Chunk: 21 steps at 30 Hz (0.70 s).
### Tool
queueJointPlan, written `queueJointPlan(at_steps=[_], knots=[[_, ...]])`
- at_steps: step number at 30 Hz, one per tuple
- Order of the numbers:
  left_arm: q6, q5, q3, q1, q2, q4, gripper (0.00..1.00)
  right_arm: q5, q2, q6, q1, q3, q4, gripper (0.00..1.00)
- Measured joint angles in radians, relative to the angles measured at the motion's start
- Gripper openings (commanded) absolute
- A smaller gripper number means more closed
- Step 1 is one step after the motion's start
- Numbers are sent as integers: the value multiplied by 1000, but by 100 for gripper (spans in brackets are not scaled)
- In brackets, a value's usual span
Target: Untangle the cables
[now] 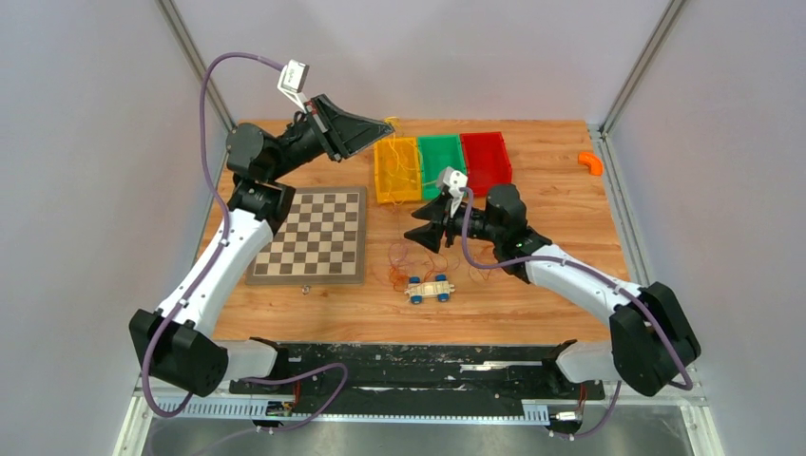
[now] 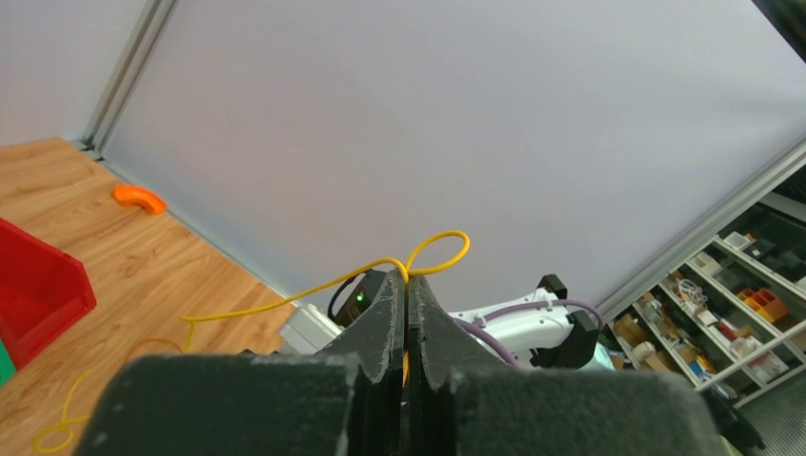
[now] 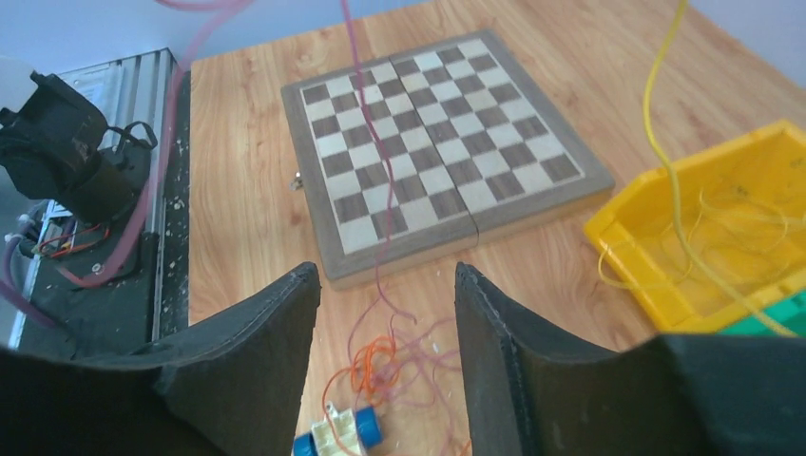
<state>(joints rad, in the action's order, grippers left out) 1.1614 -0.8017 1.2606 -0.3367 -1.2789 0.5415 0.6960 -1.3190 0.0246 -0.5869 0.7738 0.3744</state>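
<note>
Left of centre on the table (image 1: 561,218): chessboard (image 1: 314,235), flat. Above its far corner, left gripper (image 2: 407,285) raised, fingers pressed together on a yellow cable (image 2: 437,255). Loops past the tips, trails down into the yellow bin (image 1: 397,171) among more yellow strands. Centre: orange and red cables (image 1: 407,256) tangled on the wood beside a toy car (image 1: 430,289). Over the tangle, right gripper (image 3: 385,280), jaws apart. Thin red strand (image 3: 379,266) hanging between, not gripped.
</note>
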Motion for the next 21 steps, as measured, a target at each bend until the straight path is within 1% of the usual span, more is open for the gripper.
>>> queueJointPlan(at_steps=[6,7,8,10,11,12,15,17,19,21], knots=[[4,0,12,0,-13,0,0,-10,-58,7,-67,48,111,52],[4,0,12,0,-14,0,0,-10,-69,8,-76,61,128,49],[5,0,12,0,-15,0,0,-10,-80,8,-83,73,140,42],[5,0,12,0,-18,0,0,-14,-103,16,-91,100,161,18],[4,0,12,0,-18,0,0,-19,-113,22,-91,112,167,2],[4,0,12,0,-18,0,0,-34,-121,29,-91,123,170,0],[4,0,29,6,-21,-2,0,-63,-126,39,-84,129,156,0],[5,-3,69,21,-33,-7,0,-75,-119,56,-70,110,134,0],[5,-4,126,46,-50,-7,0,-86,-90,88,-51,43,97,0],[4,-3,187,78,-69,-6,0,-95,-41,143,-24,-74,43,0]])
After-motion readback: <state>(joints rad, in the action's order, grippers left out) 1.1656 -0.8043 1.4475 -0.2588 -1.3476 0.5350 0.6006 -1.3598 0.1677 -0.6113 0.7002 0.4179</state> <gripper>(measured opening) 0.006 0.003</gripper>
